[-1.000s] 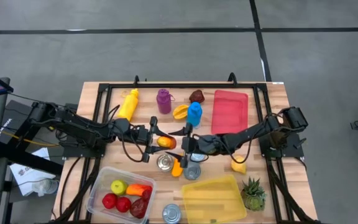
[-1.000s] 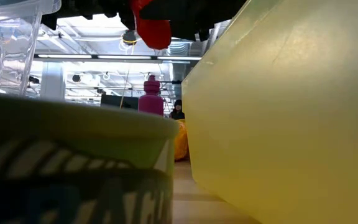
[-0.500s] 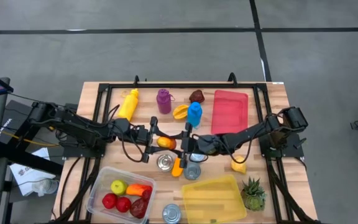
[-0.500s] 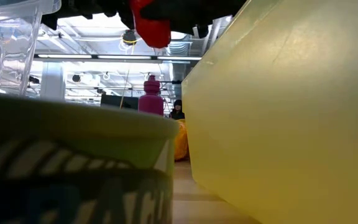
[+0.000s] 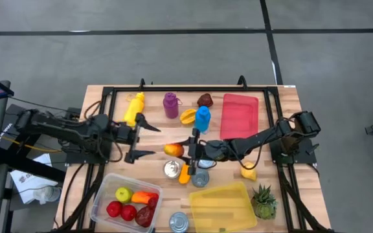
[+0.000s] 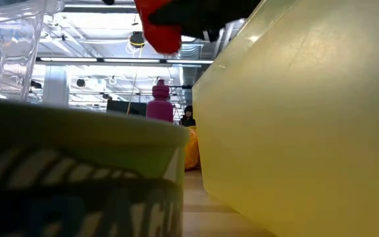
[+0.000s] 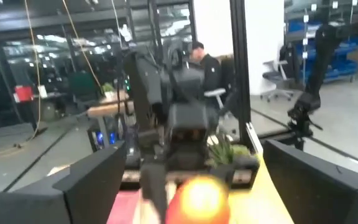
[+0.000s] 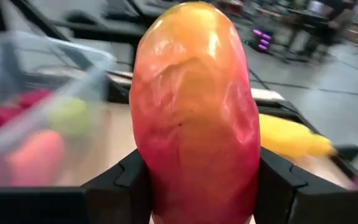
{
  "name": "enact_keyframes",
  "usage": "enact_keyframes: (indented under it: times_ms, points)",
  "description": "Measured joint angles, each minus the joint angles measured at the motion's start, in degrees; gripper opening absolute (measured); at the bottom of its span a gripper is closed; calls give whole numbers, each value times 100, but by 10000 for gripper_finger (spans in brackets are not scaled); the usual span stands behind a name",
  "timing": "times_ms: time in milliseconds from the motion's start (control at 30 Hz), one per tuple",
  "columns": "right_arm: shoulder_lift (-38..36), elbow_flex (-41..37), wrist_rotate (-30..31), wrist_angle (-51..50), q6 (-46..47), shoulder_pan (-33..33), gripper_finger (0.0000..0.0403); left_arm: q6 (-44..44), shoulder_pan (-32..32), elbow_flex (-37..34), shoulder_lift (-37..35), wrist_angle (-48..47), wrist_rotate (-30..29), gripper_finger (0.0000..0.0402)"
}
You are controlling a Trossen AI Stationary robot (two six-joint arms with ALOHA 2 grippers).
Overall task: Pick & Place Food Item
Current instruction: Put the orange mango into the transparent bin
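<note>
An orange-red mango (image 5: 172, 150) hangs over the middle of the table, and my right gripper (image 5: 190, 150) is shut on it, reaching in level from the right. In the right wrist view the mango (image 8: 194, 112) fills the picture between my two fingers. My left gripper (image 5: 155, 141) stands open a little to the mango's left, clear of it, with nothing between its fingers. The left wrist view shows the mango (image 7: 197, 196) blurred ahead, with the right arm behind it. My right gripper pinches the mango's right end (image 8: 166, 186) between its two fingers (image 8: 120, 183), one on each side. The fingers come in level from the table's right. The mango is lifted clear of the table, and most of it sticks out past the fingertips toward the left.
A clear bin (image 5: 106, 188) holding fruit stands front left, a yellow bin (image 5: 222, 206) front right, and a red tray (image 5: 239, 115) at the back. Two cans (image 5: 171, 169) (image 5: 201, 178) and a carrot (image 5: 184, 173) lie under the mango. Bottles (image 5: 203, 118) (image 5: 170, 105) (image 5: 134, 107) stand behind.
My right gripper has shut on the mango's right end while staying in place. My left gripper has then opened, let go of the mango and drawn back toward the table's left edge, rising a little. The mango stays where it was, clear of the table.
</note>
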Motion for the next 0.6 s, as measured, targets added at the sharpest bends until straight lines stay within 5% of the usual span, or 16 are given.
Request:
enact_keyframes:
  times_ms: [233, 600]
  points:
    - [385, 695, -1147, 137, 109, 184, 185, 70, 36, -2, -718, -524, -581, 324]
    - [2348, 3648, -2251, -1593, -145, 364, 186, 87, 124, -11, -1141, -744, -966, 320]
